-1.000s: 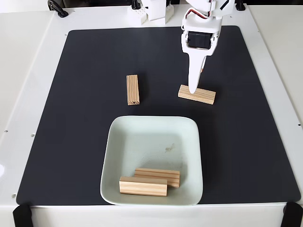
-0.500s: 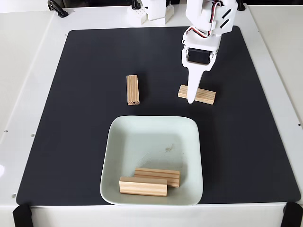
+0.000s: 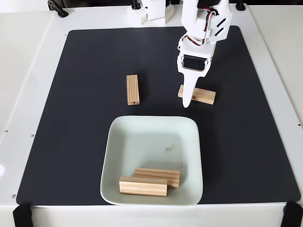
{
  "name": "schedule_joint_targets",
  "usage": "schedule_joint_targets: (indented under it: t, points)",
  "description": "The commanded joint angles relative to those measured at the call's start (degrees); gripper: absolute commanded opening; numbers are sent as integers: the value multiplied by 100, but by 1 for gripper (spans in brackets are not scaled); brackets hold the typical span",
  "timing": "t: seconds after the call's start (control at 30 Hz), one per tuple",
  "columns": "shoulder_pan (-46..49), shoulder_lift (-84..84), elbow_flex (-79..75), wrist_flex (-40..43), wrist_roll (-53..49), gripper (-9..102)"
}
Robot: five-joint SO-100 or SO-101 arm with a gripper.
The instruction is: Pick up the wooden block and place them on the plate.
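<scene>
Fixed view: pale, straight-grained wooden block (image 3: 200, 95) lies under the pincer (image 3: 187, 101) (its opening can't be told).

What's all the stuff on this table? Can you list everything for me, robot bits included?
Wooden blocks on the plate: two, pale tan, lying side by side near the plate's front edge, front one, back one.
Wooden blocks on the mat: two, pale tan; upright-running one left of centre, other one right of centre under the gripper.
Plate: one, pale mint-white, square with rounded corners, front centre of the mat.
Mat: one, black, covering most of the table.
Table: one, white.
Black clamps: two, at the front corners, left and right.
Robot arm: one, white, coming from the back edge.
Gripper: one, white fingers pointing down over the right block's left end; open or shut is unclear.
</scene>
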Motion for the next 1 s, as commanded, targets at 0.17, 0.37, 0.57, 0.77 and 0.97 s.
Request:
schedule_joint_targets:
  t: [0.17, 0.37, 0.57, 0.77, 0.97]
  points:
    - [-9, -211, -721, -9, -141, 35]
    - [-18, -220, -668, -18, -149, 35]
    - [-44, -229, -650, -35, -325, 35]
    - [-44, -404, -721, -35, -325, 35]
    - [-18, -501, -729, -44, -343, 35]
